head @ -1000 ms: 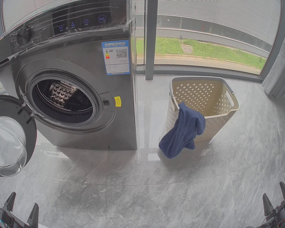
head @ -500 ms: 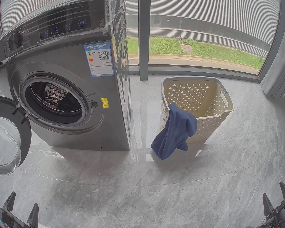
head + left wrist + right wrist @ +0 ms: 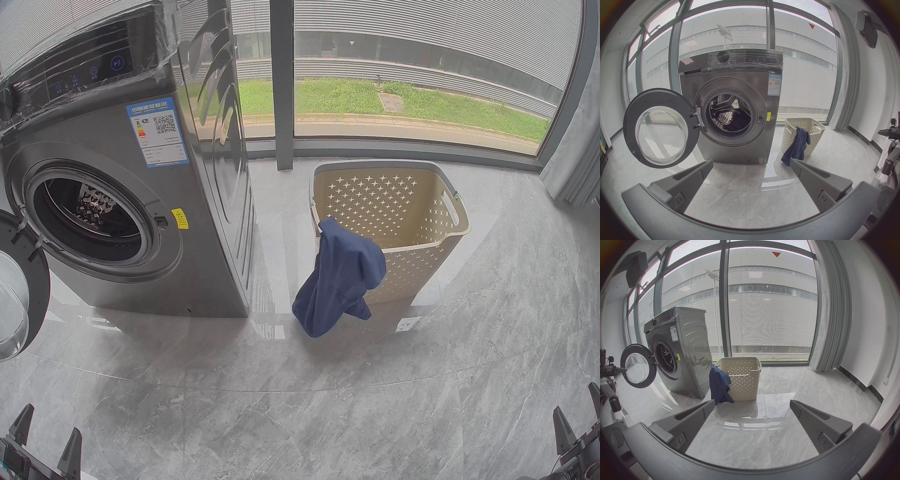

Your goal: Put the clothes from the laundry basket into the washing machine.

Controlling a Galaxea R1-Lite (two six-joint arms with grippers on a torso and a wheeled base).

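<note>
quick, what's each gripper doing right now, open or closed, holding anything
left gripper: open, holding nothing
right gripper: open, holding nothing

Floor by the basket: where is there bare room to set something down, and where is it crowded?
Free: the wide floor in front of washer and basket; the stretch between basket and curtain. Crowded: the gap between washer and basket, where the cloth hangs over the rim; the open door beside the washer.
</note>
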